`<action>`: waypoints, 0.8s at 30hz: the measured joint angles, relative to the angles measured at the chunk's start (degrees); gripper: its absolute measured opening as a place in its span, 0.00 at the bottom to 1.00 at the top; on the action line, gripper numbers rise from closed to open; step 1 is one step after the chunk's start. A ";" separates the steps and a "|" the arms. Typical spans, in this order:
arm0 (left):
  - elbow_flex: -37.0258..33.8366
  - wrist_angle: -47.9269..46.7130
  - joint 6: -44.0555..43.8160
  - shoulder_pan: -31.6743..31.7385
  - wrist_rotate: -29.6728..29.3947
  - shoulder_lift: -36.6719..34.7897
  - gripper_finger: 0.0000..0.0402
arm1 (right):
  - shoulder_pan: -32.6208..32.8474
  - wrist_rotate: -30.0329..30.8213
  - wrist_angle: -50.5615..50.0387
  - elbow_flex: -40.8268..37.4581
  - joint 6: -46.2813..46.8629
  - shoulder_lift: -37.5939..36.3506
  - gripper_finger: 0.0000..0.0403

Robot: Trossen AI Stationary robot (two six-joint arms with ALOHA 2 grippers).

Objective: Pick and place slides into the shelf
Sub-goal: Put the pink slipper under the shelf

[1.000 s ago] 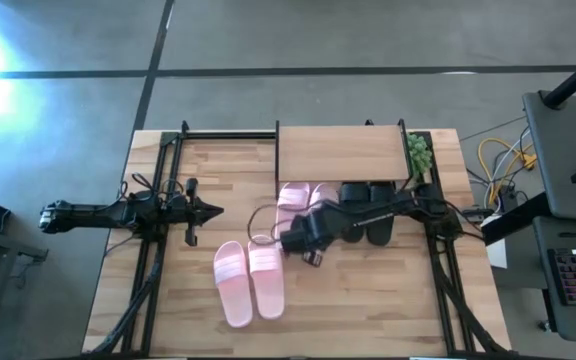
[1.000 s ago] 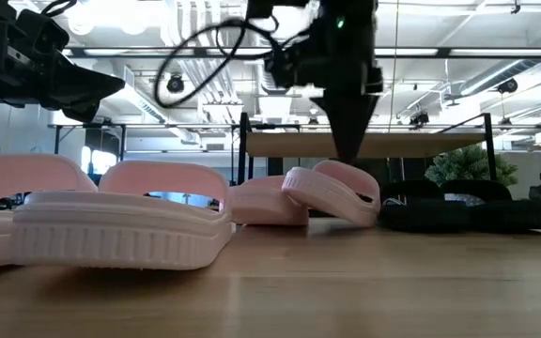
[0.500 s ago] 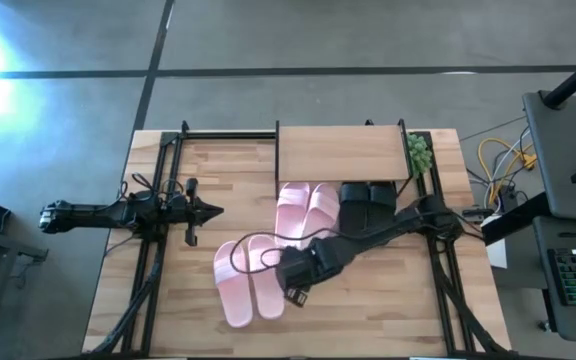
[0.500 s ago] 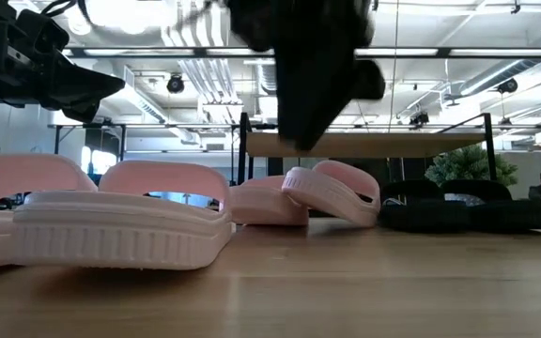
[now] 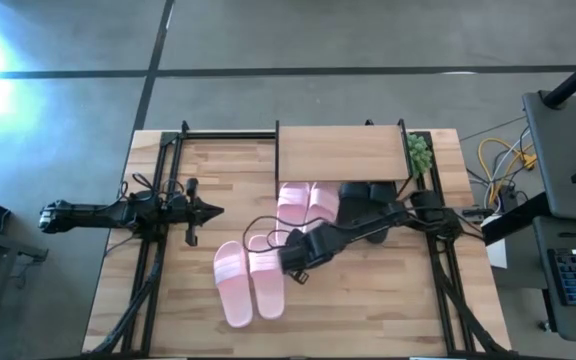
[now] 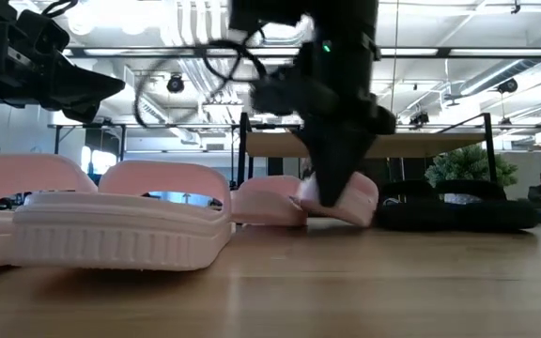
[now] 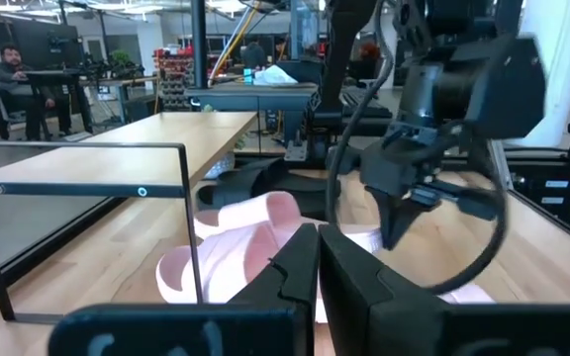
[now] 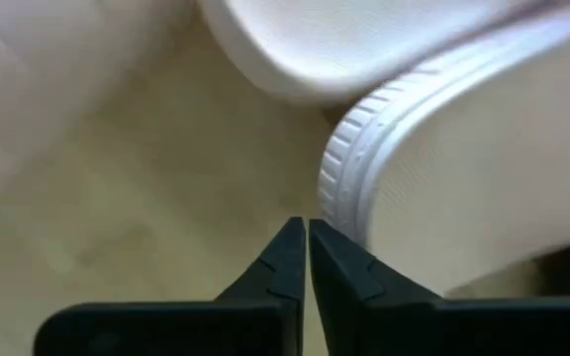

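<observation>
The counter (image 5: 368, 300) carries the shelf (image 5: 340, 152) at its far edge. Under the shelf's near edge lie two pink slides (image 5: 303, 205) and, to their right, two black slides (image 5: 366, 198). Another pink pair (image 5: 249, 280) lies nearer, left of centre. The right claw (image 5: 290, 268) sits low between the two pink pairs, fingers clenched together on nothing, tips just beside a pink slide's sole edge. The left claw (image 5: 208, 211) hangs clenched and empty at the counter's left.
</observation>
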 joint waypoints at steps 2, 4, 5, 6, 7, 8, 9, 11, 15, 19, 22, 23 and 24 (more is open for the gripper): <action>0.00 0.07 0.00 0.00 -0.01 -0.03 0.00 | -0.20 0.42 -2.79 -0.31 0.70 0.02 0.03; 0.00 0.02 0.00 0.00 -0.01 0.03 0.00 | -0.23 1.39 -4.89 -0.31 1.27 -0.14 0.03; 0.00 0.02 0.00 0.00 0.00 0.03 0.00 | -0.25 1.38 -5.52 -0.31 1.52 -0.25 0.03; 0.00 0.06 0.00 0.00 -0.02 0.01 0.00 | -0.13 1.43 -5.52 -0.29 1.50 -0.40 0.03; 0.00 0.04 0.00 0.00 -0.02 0.03 0.00 | -0.02 1.54 -5.29 -0.28 1.47 -0.55 0.03; 0.00 0.02 0.00 0.00 -0.02 0.03 0.00 | 0.18 1.49 -5.12 -0.24 1.18 -0.67 0.03; 0.00 0.03 0.00 -0.01 -0.02 -0.03 0.00 | 0.27 1.24 -4.20 0.06 0.61 -0.85 0.03; 0.00 0.04 0.00 0.00 -0.01 -0.02 0.00 | 0.32 -0.66 -1.33 0.58 -0.81 -1.46 0.03; 0.00 0.08 0.00 -0.01 -0.02 -0.04 0.00 | 0.32 -3.26 -0.44 0.29 -1.12 -2.03 0.03; 0.00 0.12 0.00 0.00 -0.01 -0.08 0.00 | -0.31 -2.69 -1.94 -3.77 3.06 -2.01 0.03; 0.00 -0.05 0.00 0.00 0.00 0.01 0.00 | -0.56 -3.13 -1.63 -7.48 6.08 -1.88 0.03; 0.00 0.04 0.00 0.00 -0.02 -0.05 0.00 | -0.55 -3.64 -1.02 -8.30 6.78 -1.86 0.03; 0.00 0.07 0.00 0.00 -0.02 -0.06 0.00 | -0.50 -4.23 -0.28 -8.88 7.37 -1.86 0.03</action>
